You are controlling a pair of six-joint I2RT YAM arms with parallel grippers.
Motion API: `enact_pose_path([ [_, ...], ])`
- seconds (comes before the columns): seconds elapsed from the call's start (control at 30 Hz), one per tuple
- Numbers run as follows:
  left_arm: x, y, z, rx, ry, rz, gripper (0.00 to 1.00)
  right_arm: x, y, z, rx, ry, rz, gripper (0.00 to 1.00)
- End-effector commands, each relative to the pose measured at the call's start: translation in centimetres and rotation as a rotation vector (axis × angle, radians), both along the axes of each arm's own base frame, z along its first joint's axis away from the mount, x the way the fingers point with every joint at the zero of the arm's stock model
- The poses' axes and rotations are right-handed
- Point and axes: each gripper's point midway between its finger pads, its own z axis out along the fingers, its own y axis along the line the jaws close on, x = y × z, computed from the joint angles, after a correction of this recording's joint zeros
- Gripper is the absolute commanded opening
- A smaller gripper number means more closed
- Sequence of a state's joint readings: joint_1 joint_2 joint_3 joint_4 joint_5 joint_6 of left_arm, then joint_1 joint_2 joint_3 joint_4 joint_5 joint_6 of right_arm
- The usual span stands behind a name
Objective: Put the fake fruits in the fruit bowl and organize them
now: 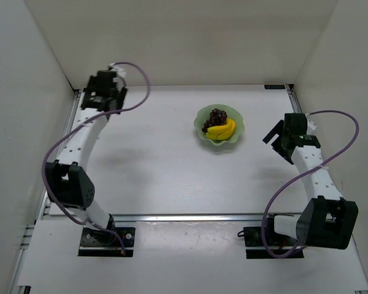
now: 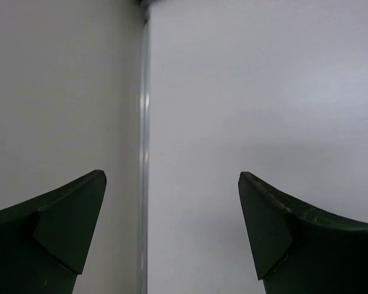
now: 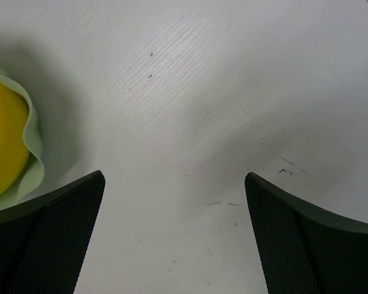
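I'm seeing bananas and grapes sitting in the fruit bowl, near table's far edge, right of centre. L gripper, far-left corner, and R gripper, just beside bowl rim, are both gaping wide, empty. Risk: R arm clipping the rim, spilling fruit.

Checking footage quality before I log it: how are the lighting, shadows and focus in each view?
Top view: soft, even light, faint shadows on the table, bowl clear. Left wrist: fingers dark and soft-edged, a bright glint on the rail. Right wrist: bananas blurred at the left edge, bowl casting a shadow, table texture sharp mid-frame.
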State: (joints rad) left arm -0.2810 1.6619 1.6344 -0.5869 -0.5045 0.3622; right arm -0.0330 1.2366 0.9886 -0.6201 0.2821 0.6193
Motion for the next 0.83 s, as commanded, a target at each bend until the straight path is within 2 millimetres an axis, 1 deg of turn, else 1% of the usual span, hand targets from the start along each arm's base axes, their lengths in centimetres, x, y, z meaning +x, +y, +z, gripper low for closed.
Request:
enact_pose_path([
  [0.0,-6.1,8.6,-2.0,-0.049,0.137,0.167,1.00,0.5,-0.1,0.4,0.013,-0.060,-0.019,0.99],
  [0.03,-7.6,10.0,-3.8,-0.094,0.186,0.214,1.00,0.6,-0.1,0.2,0.013,-0.061,-0.019,0.99],
  [0.07,-9.0,11.4,-4.8,-0.132,0.222,0.249,1.00,0.6,-0.1,0.2,0.013,-0.061,-0.019,0.99],
  [0.1,-10.5,12.4,-4.9,-0.172,0.227,0.278,1.00,0.5,-0.1,-0.3,0.018,-0.057,-0.026,0.99],
  [0.13,-12.4,13.7,-7.2,-0.237,0.274,0.326,1.00,0.2,-0.1,-0.7,0.019,-0.046,-0.026,0.99],
  [0.17,-13.4,14.1,-8.0,-0.267,0.284,0.342,1.00,0.4,-0.1,-0.6,0.018,-0.055,-0.026,0.99],
  [0.2,-14.5,14.1,-7.9,-0.295,0.268,0.349,1.00,0.4,-0.1,-0.8,0.019,-0.046,-0.026,0.99],
  [0.23,-15.7,13.9,-9.6,-0.349,0.300,0.361,1.00,0.4,-0.2,-0.9,0.027,-0.047,-0.028,0.99],
  [0.27,-16.4,13.6,-10.2,-0.376,0.305,0.366,1.00,0.4,-0.2,-1.2,0.027,-0.035,-0.029,0.99],
  [0.3,-16.8,13.2,-10.3,-0.396,0.299,0.362,1.00,0.4,-0.2,-1.2,0.027,-0.034,-0.029,0.99],
  [0.33,-17.5,13.1,-11.5,-0.424,0.322,0.388,1.00,0.5,0.0,-1.5,0.036,-0.025,-0.022,0.99],
  [0.43,-18.5,13.7,-12.4,-0.458,0.331,0.436,1.00,0.7,0.0,-1.1,0.036,-0.035,-0.022,0.99],
  [0.47,-18.4,13.5,-12.5,-0.476,0.327,0.439,1.00,1.0,0.2,-1.0,0.043,-0.036,-0.016,0.99],
  [0.5,-18.5,13.9,-12.8,-0.486,0.333,0.462,1.00,1.0,0.2,-1.0,0.043,-0.036,-0.016,0.99],
  [0.67,-18.1,13.0,-13.5,-0.550,0.352,0.436,1.00,1.0,0.2,-1.0,0.043,-0.036,-0.016,0.99],
  [0.7,-18.0,12.8,-13.5,-0.554,0.356,0.418,1.00,1.0,0.2,-1.0,0.043,-0.036,-0.016,0.99],
  [0.73,-17.9,12.5,-13.5,-0.560,0.362,0.393,1.00,0.7,0.2,-1.4,0.044,-0.026,-0.017,0.99],
  [0.8,-17.8,11.8,-13.0,-0.584,0.359,0.354,1.00,0.7,0.7,-1.7,0.057,-0.024,0.018,0.99],
])
